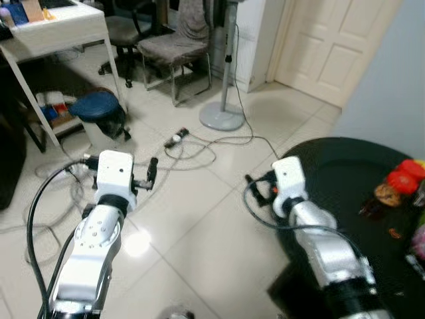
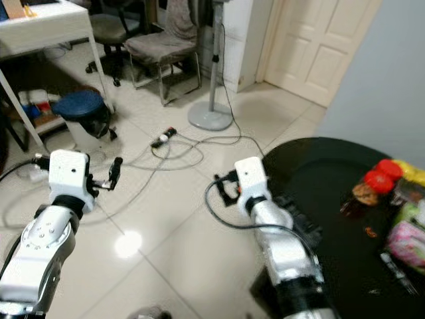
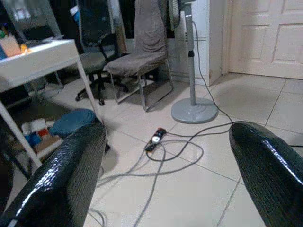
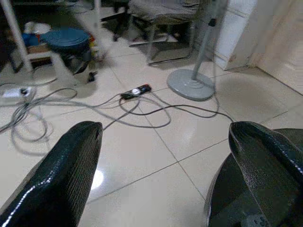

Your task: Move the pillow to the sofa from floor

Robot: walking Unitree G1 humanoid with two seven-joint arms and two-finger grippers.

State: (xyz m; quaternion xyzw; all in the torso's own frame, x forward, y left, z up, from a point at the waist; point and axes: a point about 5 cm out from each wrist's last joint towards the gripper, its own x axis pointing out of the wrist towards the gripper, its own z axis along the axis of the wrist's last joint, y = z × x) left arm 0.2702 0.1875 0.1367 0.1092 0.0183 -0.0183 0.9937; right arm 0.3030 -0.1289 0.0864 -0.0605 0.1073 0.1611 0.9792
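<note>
Which thing here is the pillow, where it lies, how it looks and which way its long axis runs cannot be told from these views. The black round table (image 1: 345, 174) at the right is cut off by the picture edge, and the red-capped things (image 1: 402, 179) on it are too blurred to name. The left gripper (image 3: 168, 135) is held out over the tiled floor (image 1: 199, 219) with its two black fingers (image 3: 71, 175) spread wide apart and nothing between them. The right gripper (image 4: 165, 130) hangs just beside the table's rim, its fingers (image 4: 265, 165) likewise wide apart and empty; from the head its fingertips show to the left of the white wrist. On the floor ahead of both lie a power strip (image 1: 176, 138) and loose grey cables (image 1: 199, 151), near the round base of a fan stand (image 1: 222, 118). Farther off stand a cloth-draped chair (image 1: 174, 46), a blue-lidded bin (image 1: 99, 109) and a white desk (image 1: 60, 30), whose top is cut off. A white door (image 1: 332, 40) closes the far right.
</note>
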